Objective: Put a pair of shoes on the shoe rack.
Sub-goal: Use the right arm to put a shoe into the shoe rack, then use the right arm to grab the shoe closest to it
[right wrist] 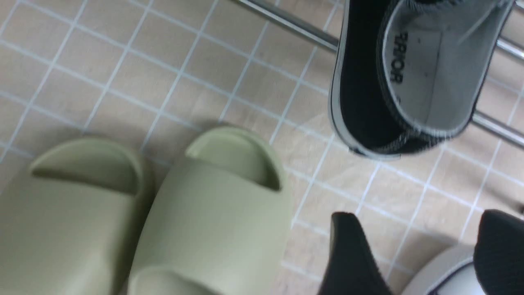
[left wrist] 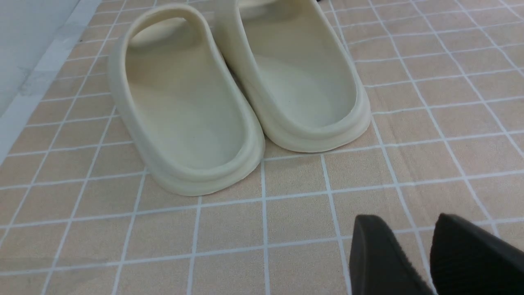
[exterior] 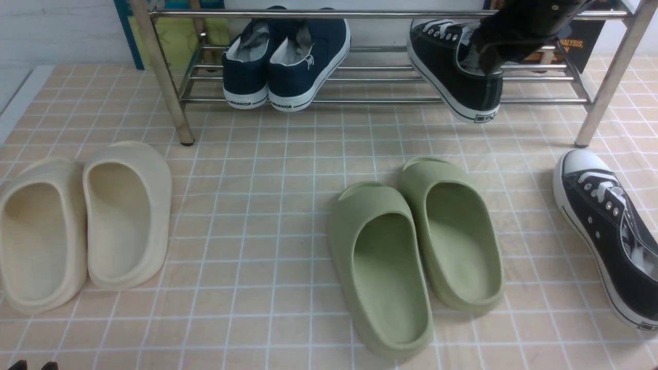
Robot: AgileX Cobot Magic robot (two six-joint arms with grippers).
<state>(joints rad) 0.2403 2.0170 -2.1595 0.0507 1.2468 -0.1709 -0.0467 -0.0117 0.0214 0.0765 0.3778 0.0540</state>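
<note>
One black sneaker (exterior: pixel 442 67) lies on the lower bars of the silver shoe rack (exterior: pixel 390 100) at the right, its heel hanging over the front bar. It also shows in the right wrist view (right wrist: pixel 360 82), grey lining up, across a rack bar (right wrist: pixel 286 22). The other black sneaker (exterior: pixel 611 231) lies on the floor at the far right. My right gripper (right wrist: pixel 419 217) is open and empty, just in front of the racked sneaker's heel and above the floor sneaker's white toe cap (right wrist: pixel 450 274). My left gripper (left wrist: pixel 409 221) is low at the near left (exterior: pixel 33 365), open a little and empty.
Navy sneakers (exterior: pixel 288 61) sit on the rack's left half. Olive-green slides (exterior: pixel 416 246) lie on the floor in the middle. Cream slides (exterior: pixel 82 221) lie at the left, just ahead of my left gripper (left wrist: pixel 229 94). The rack's legs (exterior: pixel 164 77) stand at both ends.
</note>
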